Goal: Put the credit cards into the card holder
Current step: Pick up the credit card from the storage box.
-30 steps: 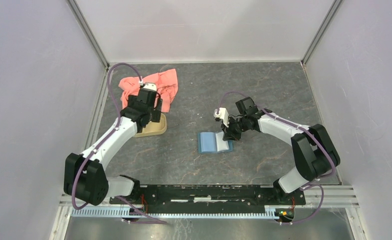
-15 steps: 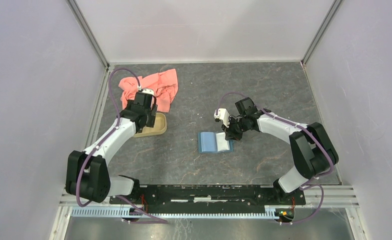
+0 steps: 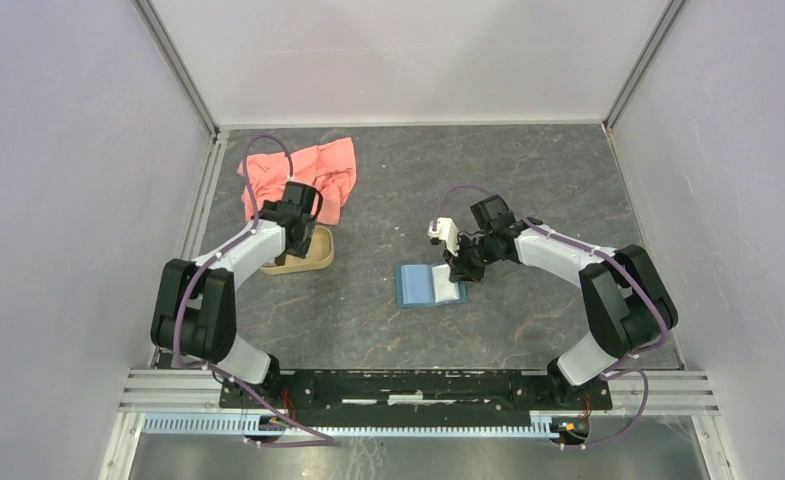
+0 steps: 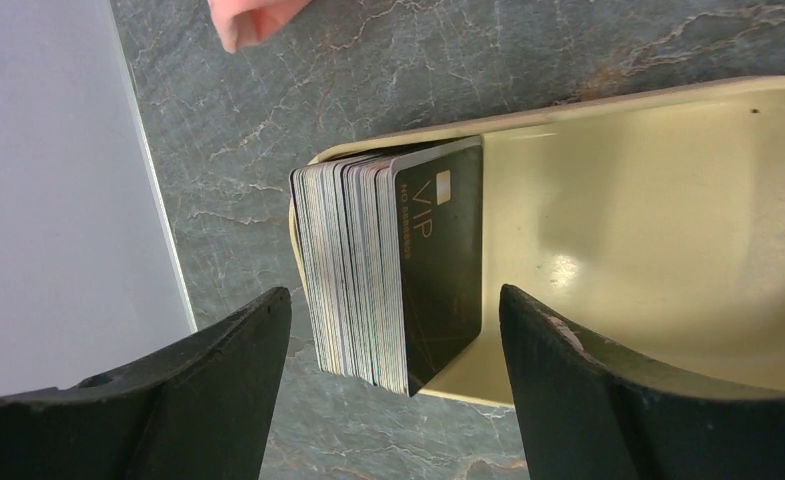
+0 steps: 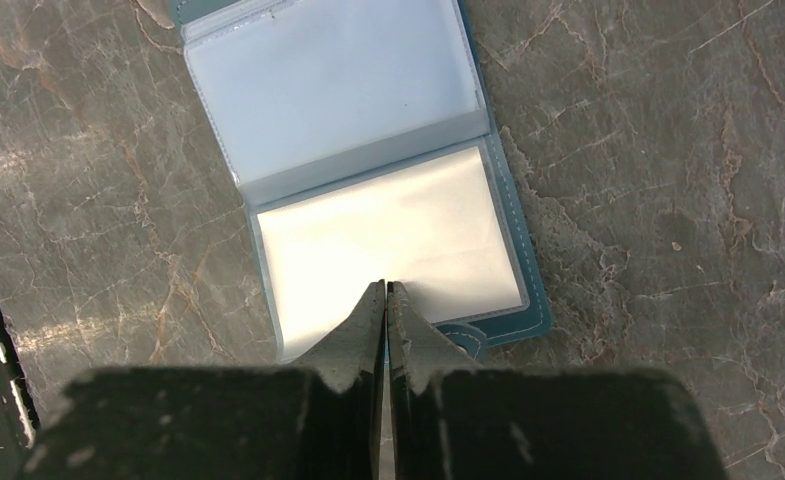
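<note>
1. Left claw (image 4: 393,300): the jaws are standing wide apart, holding nothing, one finger on each side of the stack with a gap to both.
2. Credit cards (image 4: 388,270): they are standing on edge as one packed stack at the end of the dish (image 4: 668,200), straight ahead of the left claw and between its jaws. A dark card marked VIP is facing the hollow. Their long axis is running in line with the claw's reach, and their faces are turning toward the fingers, so closing would likely pinch the whole stack rather than one card.
3. Edges: the outer finger is hanging over bare bench (image 3: 528,180) outside the dish rim, with the side wall (image 4: 58,180) near; the inner finger is hanging over the hollow, where open room is lying.
4. Cloth (image 4: 253,20): it is lying just beyond the dish, apart from the cards.
5. Right claw (image 5: 386,290): the jaws are pressed together, with the tips resting on the near pale page.
6. Card holder (image 5: 368,170): it is lying open and flat mid-bench, well apart from the dish. The left arm is the nearer to the cards.
</note>
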`<state>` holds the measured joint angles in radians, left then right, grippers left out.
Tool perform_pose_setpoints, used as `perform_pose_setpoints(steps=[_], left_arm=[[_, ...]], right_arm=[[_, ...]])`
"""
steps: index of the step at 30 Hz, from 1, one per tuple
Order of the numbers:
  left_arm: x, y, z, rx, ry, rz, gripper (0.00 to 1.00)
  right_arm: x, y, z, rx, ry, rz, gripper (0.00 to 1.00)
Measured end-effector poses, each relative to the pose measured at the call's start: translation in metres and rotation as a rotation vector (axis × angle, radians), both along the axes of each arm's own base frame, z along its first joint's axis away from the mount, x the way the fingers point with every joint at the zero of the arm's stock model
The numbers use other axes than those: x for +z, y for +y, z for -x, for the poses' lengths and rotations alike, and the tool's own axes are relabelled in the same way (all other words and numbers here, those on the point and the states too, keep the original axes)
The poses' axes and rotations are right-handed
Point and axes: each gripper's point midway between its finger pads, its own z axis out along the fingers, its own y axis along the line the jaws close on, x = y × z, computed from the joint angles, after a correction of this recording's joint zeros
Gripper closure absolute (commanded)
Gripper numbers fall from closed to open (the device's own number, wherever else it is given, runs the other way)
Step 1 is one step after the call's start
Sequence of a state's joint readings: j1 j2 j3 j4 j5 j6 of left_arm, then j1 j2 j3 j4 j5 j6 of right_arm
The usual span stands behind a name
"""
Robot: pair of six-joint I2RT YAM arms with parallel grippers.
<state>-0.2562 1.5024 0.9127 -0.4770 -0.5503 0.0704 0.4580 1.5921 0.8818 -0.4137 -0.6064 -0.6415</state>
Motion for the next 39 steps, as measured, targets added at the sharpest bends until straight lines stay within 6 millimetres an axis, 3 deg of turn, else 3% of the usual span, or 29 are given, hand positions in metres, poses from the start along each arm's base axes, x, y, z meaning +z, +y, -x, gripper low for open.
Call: perform_pose_setpoints(steps=[11, 22, 31, 39], left_arm=[[-0.006, 0.027, -0.005, 0.075, 0.017, 0.03, 0.16], [-0.011, 0.026, -0.007, 0.074, 0.02, 0.11, 0.24], [0.005, 0.026, -0.009, 0.069, -0.034, 0.12, 0.28], [0.005, 0.024, -0.01, 0.064, -0.035, 0.131, 0.09]], right_arm=[[0.001, 0.002, 0.004, 0.012, 0.013, -0.015, 0.92], [0.001, 0.002, 0.004, 0.012, 0.016, -0.014, 0.92], [0.001, 0.002, 0.005, 0.013, 0.018, -0.014, 0.92], [0.001, 0.002, 0.005, 0.018, 0.017, -0.013, 0.92]])
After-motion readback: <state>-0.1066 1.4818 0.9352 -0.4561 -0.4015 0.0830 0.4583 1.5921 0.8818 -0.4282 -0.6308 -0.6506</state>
